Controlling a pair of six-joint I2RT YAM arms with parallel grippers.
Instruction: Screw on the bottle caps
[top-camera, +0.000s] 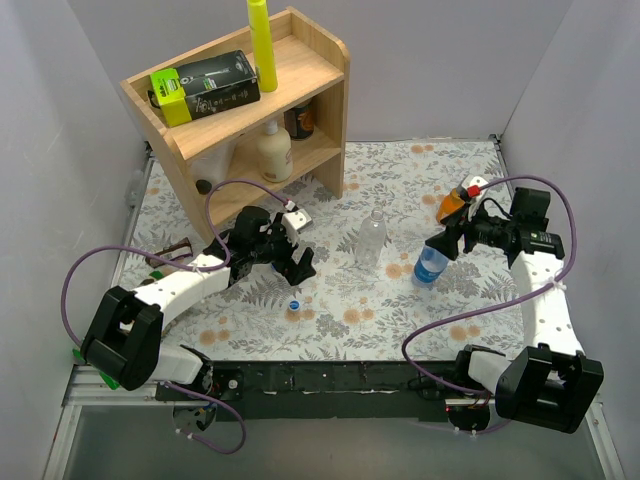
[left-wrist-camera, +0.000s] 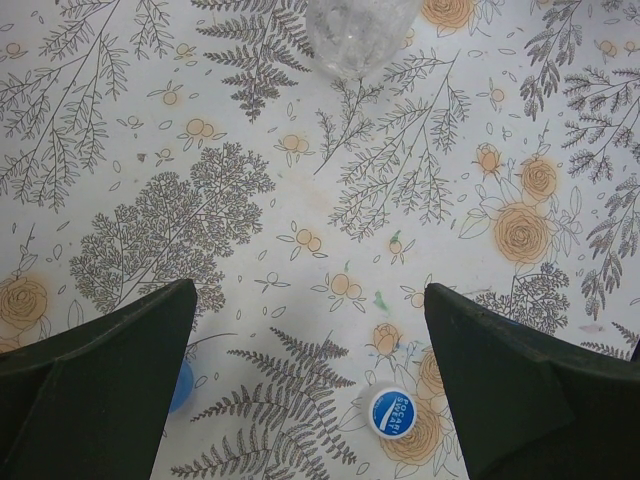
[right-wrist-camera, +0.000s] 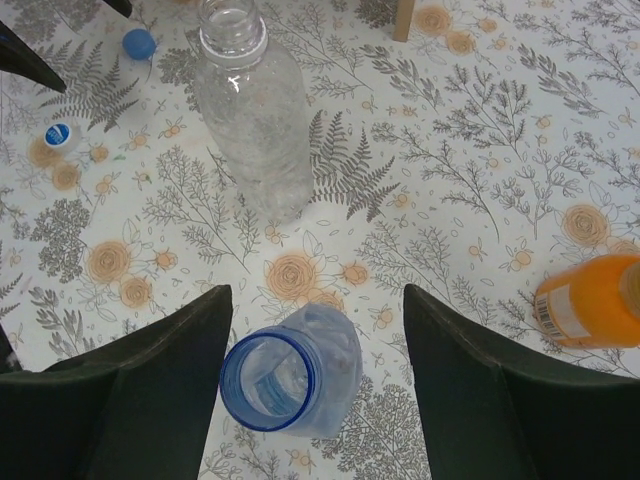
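1. I see the left gripper (left-wrist-camera: 308, 290) released; white-blue cap (left-wrist-camera: 393, 413) bottom centre, blue cap (left-wrist-camera: 182, 385) lower left.
2. Right gripper (right-wrist-camera: 317, 292) released, uncapped blue-label bottle (right-wrist-camera: 300, 372) between its fingers.
3. Clear bottle (right-wrist-camera: 250, 110) top; orange bottle (right-wrist-camera: 590, 300) right edge.

Bright, even overhead light; soft shadows; all views sharp; slight wide-angle bending.

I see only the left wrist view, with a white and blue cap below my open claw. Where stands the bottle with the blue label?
Observer: The blue-label bottle stands upright, right in front of the open right claw.
Operator: Has it a cap on?
Observer: No, its mouth is open, as the right wrist view shows from above.
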